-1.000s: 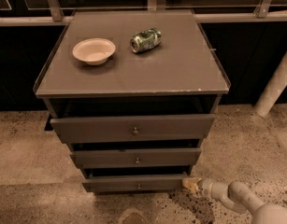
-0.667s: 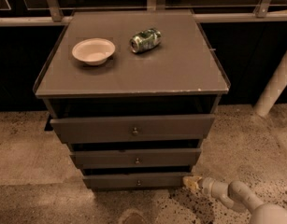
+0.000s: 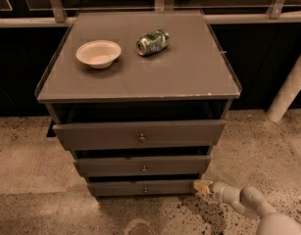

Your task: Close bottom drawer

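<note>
The grey cabinet (image 3: 140, 77) has three drawers. The bottom drawer (image 3: 140, 188) is the lowest, with a slim dark grey front and a tiny metal knob (image 3: 145, 189). Its front stands slightly out, close under the middle drawer (image 3: 142, 166). The top drawer (image 3: 139, 134) sticks out furthest. My gripper (image 3: 202, 187) comes in from the lower right on a white arm (image 3: 243, 202). Its pale tip is against the right end of the bottom drawer's front.
A cream bowl (image 3: 98, 53) and a green can (image 3: 152, 42) lying on its side rest on the cabinet top. A white pole (image 3: 289, 87) stands at the right. A railing (image 3: 160, 4) and dark wall lie behind. Speckled floor (image 3: 52, 209) surrounds the cabinet.
The bottom drawer front has slid back toward the cabinet. My gripper has followed it, staying at its right end.
</note>
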You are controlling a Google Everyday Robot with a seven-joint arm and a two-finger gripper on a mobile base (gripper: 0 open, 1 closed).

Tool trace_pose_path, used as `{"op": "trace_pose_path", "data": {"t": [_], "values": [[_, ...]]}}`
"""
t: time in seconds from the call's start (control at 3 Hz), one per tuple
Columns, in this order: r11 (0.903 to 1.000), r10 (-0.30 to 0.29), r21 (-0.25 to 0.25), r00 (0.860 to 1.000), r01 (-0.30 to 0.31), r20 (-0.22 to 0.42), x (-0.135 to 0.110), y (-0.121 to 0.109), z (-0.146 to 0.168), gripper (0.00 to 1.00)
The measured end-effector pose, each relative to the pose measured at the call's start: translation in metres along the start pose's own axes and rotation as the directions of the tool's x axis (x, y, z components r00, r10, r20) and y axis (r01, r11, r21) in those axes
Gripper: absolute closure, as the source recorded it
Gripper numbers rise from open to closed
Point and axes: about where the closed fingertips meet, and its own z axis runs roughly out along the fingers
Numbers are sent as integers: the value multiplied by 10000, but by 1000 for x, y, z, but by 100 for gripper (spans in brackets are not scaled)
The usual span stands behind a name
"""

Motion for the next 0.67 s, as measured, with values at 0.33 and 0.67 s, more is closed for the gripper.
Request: {"op": "trace_pose_path", "data": {"t": [0.33, 0.67], "values": [[10000, 0, 75, 9999, -1, 132, -6, -4, 0, 100], [10000, 1, 75, 9999, -2, 133, -4, -3, -1, 100]]}}
